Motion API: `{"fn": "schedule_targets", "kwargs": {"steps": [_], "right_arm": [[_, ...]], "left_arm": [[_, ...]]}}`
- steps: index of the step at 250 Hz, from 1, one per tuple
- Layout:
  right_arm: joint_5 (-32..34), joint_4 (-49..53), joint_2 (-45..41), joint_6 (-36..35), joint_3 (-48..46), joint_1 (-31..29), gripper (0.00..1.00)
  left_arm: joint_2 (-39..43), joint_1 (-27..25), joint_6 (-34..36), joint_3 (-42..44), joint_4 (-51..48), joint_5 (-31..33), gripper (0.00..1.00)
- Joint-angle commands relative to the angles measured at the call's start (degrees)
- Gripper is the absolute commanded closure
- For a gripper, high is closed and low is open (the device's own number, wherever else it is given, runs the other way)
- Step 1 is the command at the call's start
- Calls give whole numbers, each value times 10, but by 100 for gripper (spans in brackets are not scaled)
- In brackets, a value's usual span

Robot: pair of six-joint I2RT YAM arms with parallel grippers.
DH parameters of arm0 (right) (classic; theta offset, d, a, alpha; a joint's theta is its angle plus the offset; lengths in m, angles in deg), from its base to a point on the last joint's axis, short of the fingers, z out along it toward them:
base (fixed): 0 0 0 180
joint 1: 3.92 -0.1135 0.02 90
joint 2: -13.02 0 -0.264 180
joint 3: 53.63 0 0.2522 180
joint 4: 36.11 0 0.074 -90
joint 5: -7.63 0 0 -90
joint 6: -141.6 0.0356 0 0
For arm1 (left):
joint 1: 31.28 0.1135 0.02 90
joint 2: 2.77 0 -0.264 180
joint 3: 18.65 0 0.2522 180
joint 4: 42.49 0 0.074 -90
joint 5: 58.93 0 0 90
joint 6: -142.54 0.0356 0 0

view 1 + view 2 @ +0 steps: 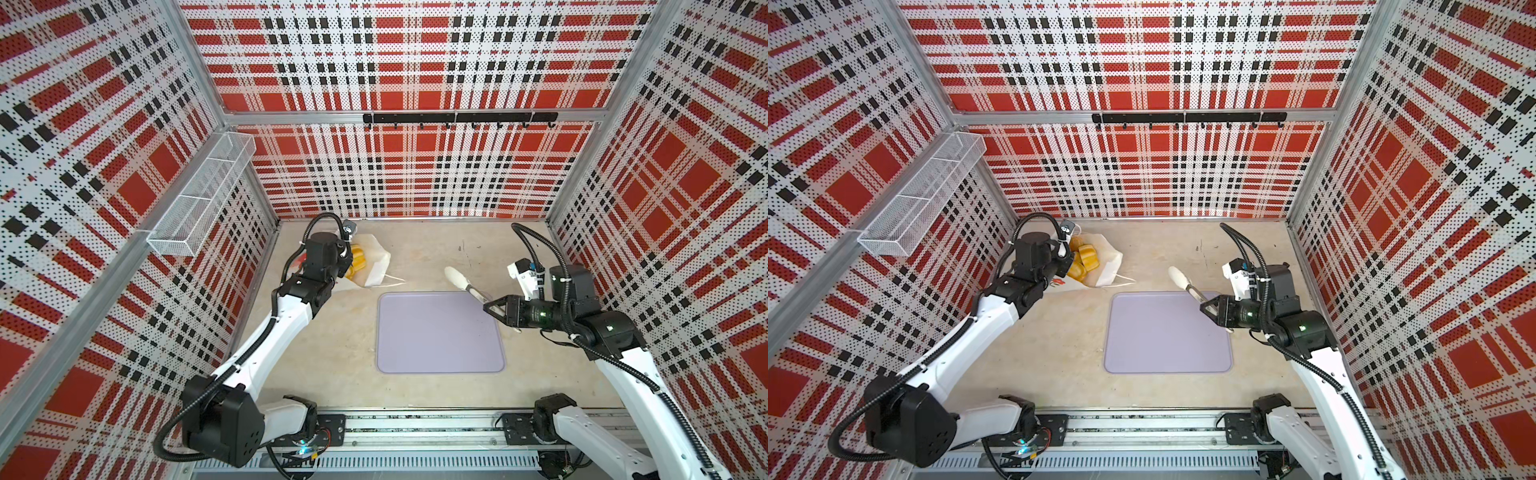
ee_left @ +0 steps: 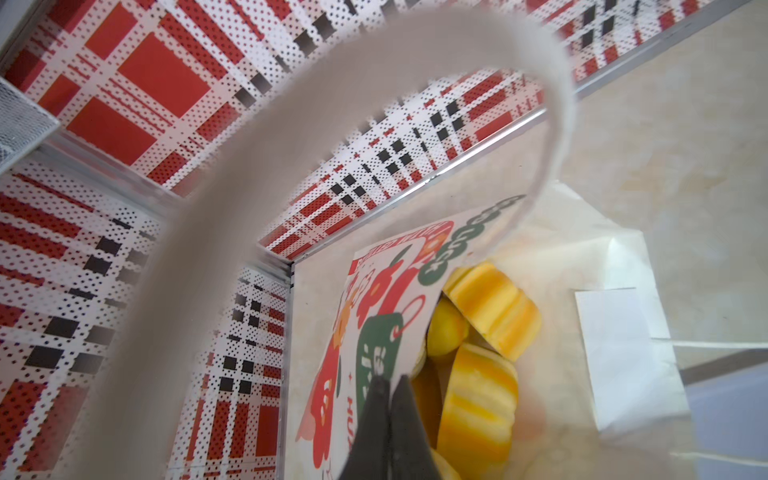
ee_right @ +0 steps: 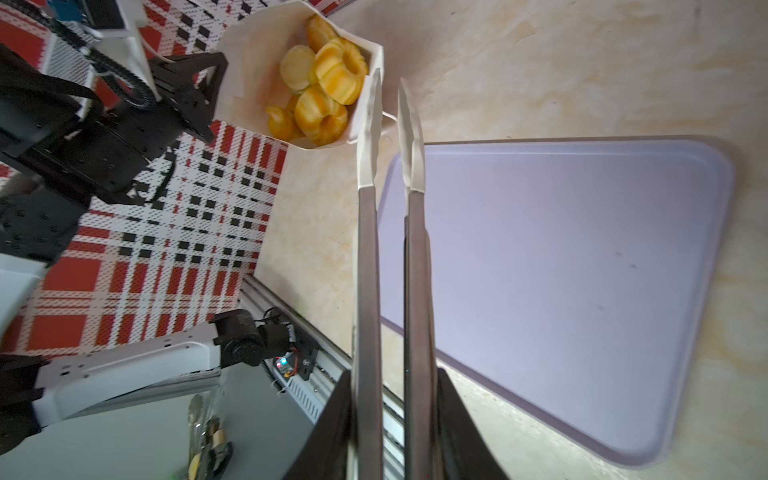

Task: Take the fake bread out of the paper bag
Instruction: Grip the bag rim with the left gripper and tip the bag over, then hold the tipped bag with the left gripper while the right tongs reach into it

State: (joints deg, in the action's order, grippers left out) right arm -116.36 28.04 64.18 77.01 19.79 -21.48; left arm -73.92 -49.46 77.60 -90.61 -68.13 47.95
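Note:
The white paper bag (image 1: 377, 266) (image 1: 1108, 266) lies tilted at the back left, with its mouth turned toward the middle of the table. Several golden fake bread pieces (image 1: 358, 259) (image 1: 1086, 259) (image 3: 328, 95) sit inside it, among them fluted ring buns (image 2: 490, 316). My left gripper (image 2: 390, 384) is shut on the bag's printed wall (image 2: 374, 324) at the rim. My right gripper (image 1: 488, 309) (image 1: 1204, 307) (image 3: 392, 374) is shut on metal tongs (image 1: 461, 280) (image 1: 1183, 280) (image 3: 390, 208). The tongs' white tips stand slightly apart with nothing between them, well to the right of the bag's mouth.
A flat lavender tray (image 1: 440, 357) (image 1: 1167, 357) (image 3: 561, 270) lies mid-table, under and beside the tongs. The bag's cord handle (image 2: 208, 249) loops blurred close to the left wrist lens. A wire basket (image 1: 203, 195) hangs on the left wall, and a hook rail (image 1: 457, 118) on the back wall.

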Motion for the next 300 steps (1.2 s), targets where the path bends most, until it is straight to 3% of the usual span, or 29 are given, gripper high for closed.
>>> {"fn": "schedule_targets", "kwargs": {"steps": [1,50,83,120,207,300], "right_arm": [[-25,-124,35,77,9,-58,70],[30,-250,129,127,-4,-177,69],[68,-288,203,118,10,-217,69],[117,-275,273,83,45,-233,69],[156,-301,362,58,103,-235,67],[145,-293,439,42,163,-238,62]], "left_arm": [[34,-25,8,28,44,-44,100],[73,-43,-20,81,48,-48,100],[92,-47,-40,106,54,-50,100],[97,-48,-76,115,50,-49,100],[94,-42,-118,130,57,-83,100],[106,-20,-140,141,70,-127,100]]}}
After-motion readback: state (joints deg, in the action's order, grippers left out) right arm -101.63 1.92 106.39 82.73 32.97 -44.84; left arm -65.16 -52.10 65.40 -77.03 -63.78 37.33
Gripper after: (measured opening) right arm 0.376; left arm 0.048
